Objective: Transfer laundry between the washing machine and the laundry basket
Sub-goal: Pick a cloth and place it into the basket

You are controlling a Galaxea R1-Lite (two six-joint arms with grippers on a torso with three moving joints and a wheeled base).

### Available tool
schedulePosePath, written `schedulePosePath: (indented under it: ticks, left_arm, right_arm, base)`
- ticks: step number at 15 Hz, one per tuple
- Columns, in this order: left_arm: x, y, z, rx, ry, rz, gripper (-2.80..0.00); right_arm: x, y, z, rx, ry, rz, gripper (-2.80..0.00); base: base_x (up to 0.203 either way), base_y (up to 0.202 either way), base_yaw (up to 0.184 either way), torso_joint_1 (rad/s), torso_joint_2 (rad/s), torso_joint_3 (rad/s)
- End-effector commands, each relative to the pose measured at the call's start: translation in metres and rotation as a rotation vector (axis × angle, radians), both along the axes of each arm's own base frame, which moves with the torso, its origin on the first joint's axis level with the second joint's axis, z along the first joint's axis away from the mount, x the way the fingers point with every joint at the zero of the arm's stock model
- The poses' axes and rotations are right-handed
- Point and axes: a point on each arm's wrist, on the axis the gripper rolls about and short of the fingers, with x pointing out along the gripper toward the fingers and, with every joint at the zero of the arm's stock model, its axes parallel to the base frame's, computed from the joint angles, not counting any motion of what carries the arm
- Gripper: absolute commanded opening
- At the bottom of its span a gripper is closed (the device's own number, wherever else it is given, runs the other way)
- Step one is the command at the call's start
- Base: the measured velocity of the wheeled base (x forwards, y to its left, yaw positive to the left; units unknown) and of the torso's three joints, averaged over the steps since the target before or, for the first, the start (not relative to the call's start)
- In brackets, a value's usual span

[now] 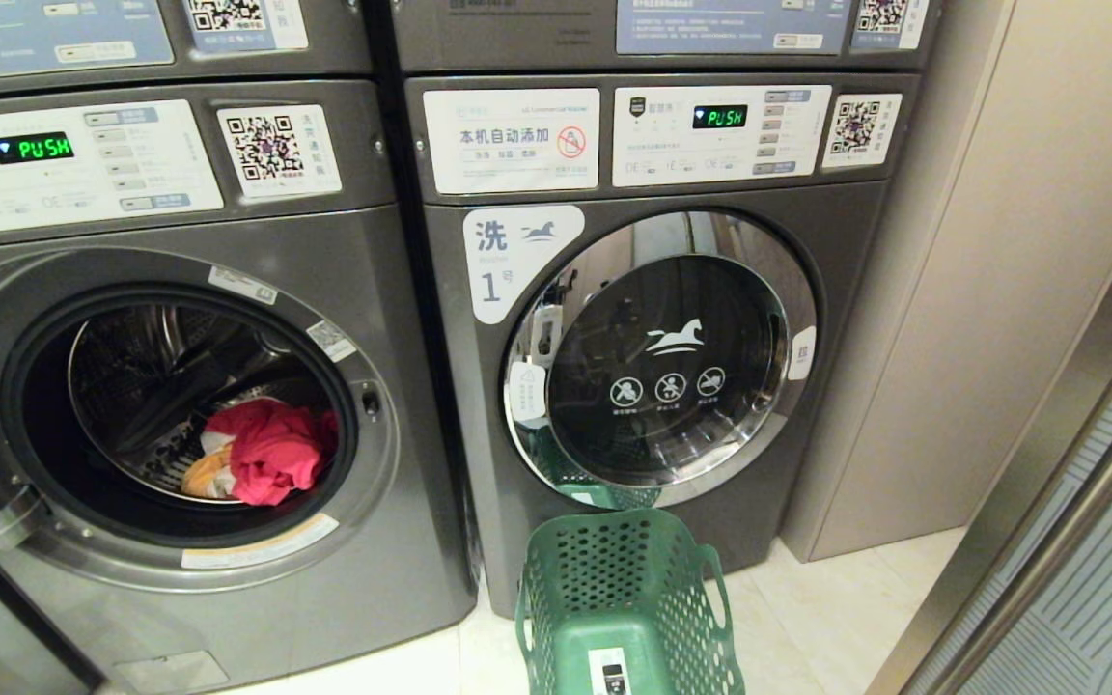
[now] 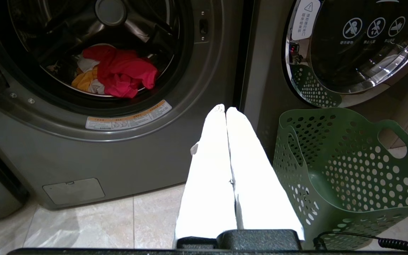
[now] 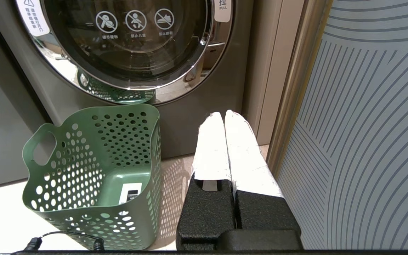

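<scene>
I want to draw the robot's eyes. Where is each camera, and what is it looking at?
Head: up high, looking forward and down at two washers, the open washer with clothes inside; no arms show.
Left wrist: behind the shut left gripper, facing the open washer and basket.
Right wrist: behind the shut right gripper, facing the closed washer and basket.
All three share the green basket, which holds no clothes.

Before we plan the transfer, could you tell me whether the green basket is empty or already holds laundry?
Empty. The basket stands upright on the floor and its bare bottom shows only a label, no clothes; the laundry lies in the open left washer.
</scene>
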Motion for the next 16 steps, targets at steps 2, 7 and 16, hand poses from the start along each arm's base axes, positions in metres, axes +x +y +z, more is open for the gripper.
schedulePosePath:
  ticks: [2, 7, 16]
  left_arm:
    - [0.0, 0.0, 0.0, -0.001, -0.001, 0.001, -2.8]
    - [0.0, 0.0, 0.0, -0.001, -0.001, 0.001, -2.8]
    - [0.0, 0.0, 0.0, -0.001, -0.001, 0.001, -2.8]
  right_arm:
    - [0.0, 0.0, 0.0, 0.0, 0.0, 0.0, -2.8]
    - [0.0, 0.0, 0.0, 0.0, 0.0, 0.0, -2.8]
    - [0.0, 0.0, 0.0, 0.0, 0.0, 0.0, -2.8]
  base:
    - [0.0, 0.0, 0.0, 0.0, 0.0, 0.0]
    - [0.0, 0.0, 0.0, 0.0, 0.0, 0.0]
    - [0.0, 0.0, 0.0, 0.0, 0.0, 0.0]
